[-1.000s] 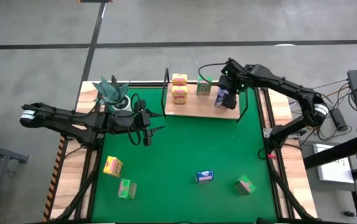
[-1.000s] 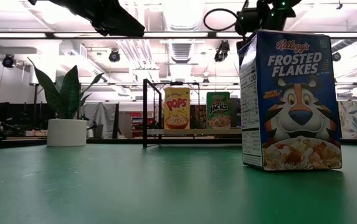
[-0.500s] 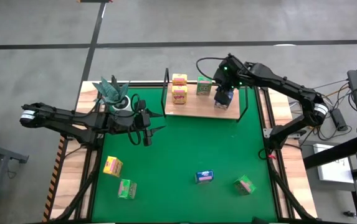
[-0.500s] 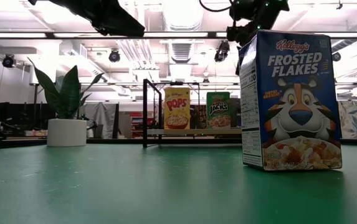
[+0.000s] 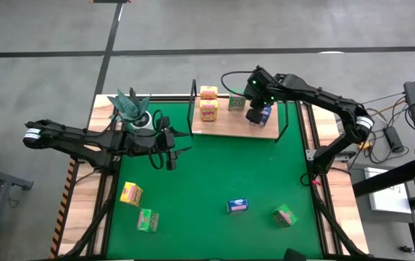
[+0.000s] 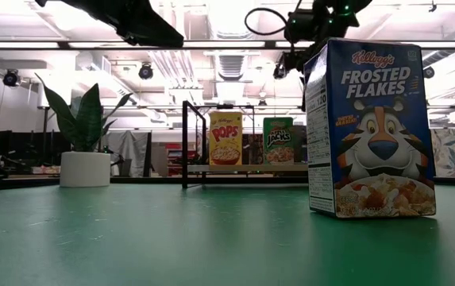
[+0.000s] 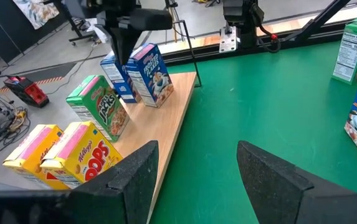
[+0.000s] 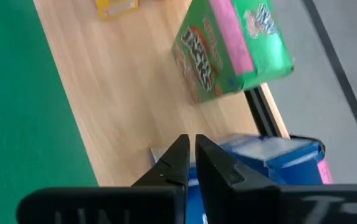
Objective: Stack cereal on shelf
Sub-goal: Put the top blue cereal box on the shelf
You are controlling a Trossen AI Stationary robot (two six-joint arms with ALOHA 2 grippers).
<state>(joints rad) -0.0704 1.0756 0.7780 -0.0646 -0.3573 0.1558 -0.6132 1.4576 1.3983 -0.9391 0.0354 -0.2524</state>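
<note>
**Five cereal boxes on the shelf, four on the mat, right gripper clenched above the blue pair**

Five small cereal boxes stand on the shelf [image 5: 221,125], a light wooden board in a thin black wire frame at the far edge of the green mat [image 5: 214,174]. From the overhead view, two yellow boxes [image 5: 208,102] stand one behind the other at the shelf's left end, a green box [image 5: 237,102] stands beside them, and two blue boxes [image 7: 139,73] stand one behind the other toward the right end, partly hidden from above by the right arm.

The right gripper [image 8: 189,163] hangs over the blue boxes, its fingers clenched together with nothing between them. Its wrist view shows the blue box tops directly beneath the fingertips and the green box farther along the board.

The left gripper [image 7: 194,171] hovers over the mat just left of the shelf, fingers spread apart and holding nothing. A white pot with a teal plant [image 5: 131,109] sits at the table's far left corner, close beside that arm.

Four more boxes lie on the mat near its front edge: a yellow one [image 5: 130,193] and a green one [image 5: 147,220] at the left, a blue one [image 5: 237,206] near the middle, and another green one [image 5: 284,215] at the right.
</note>
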